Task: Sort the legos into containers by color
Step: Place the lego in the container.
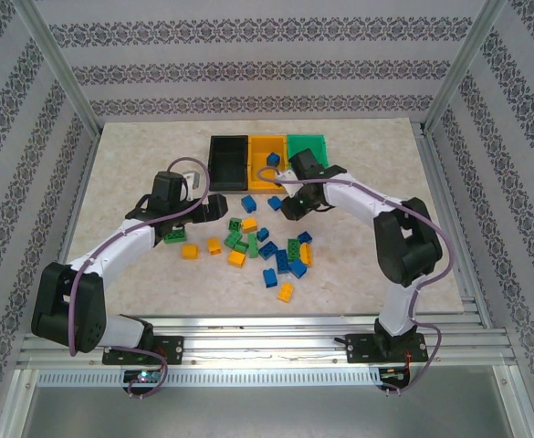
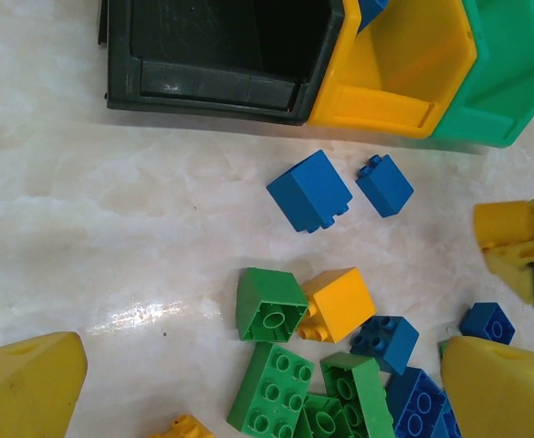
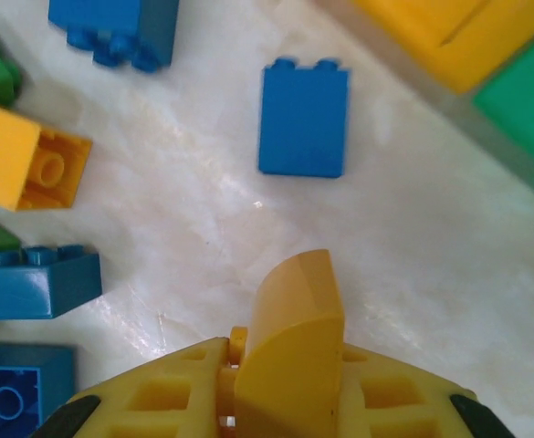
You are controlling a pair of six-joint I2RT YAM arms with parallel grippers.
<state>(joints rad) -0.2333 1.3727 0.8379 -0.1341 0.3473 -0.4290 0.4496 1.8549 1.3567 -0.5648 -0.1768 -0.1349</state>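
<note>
The marble table (image 1: 130, 164) takes up the floor of the cage, both arms reaching in over it. At the far edge three bins stand touching in a row: black bin (image 1: 228, 161), yellow-orange bin (image 1: 261, 144), green bin (image 1: 308, 144). One blue brick (image 1: 272, 160) sits in the yellow-orange bin. The black one looks bare inside.

The left gripper (image 1: 219, 204) hovers at the left edge of the scatter, jaws spread as wide as they go, nothing between them. The right gripper (image 1: 289, 204) is just on the near side of the yellow-orange bin, clamped tight on a yellow-orange brick (image 3: 289, 338) with a curved top, pinched between the fingers.

The loose legos (image 1: 259, 246) lie between the arms in blue, green and yellow-orange, some touching, some apart. A tall blue brick (image 3: 303, 119) lies alone just ahead of the right gripper, near the bins.
</note>
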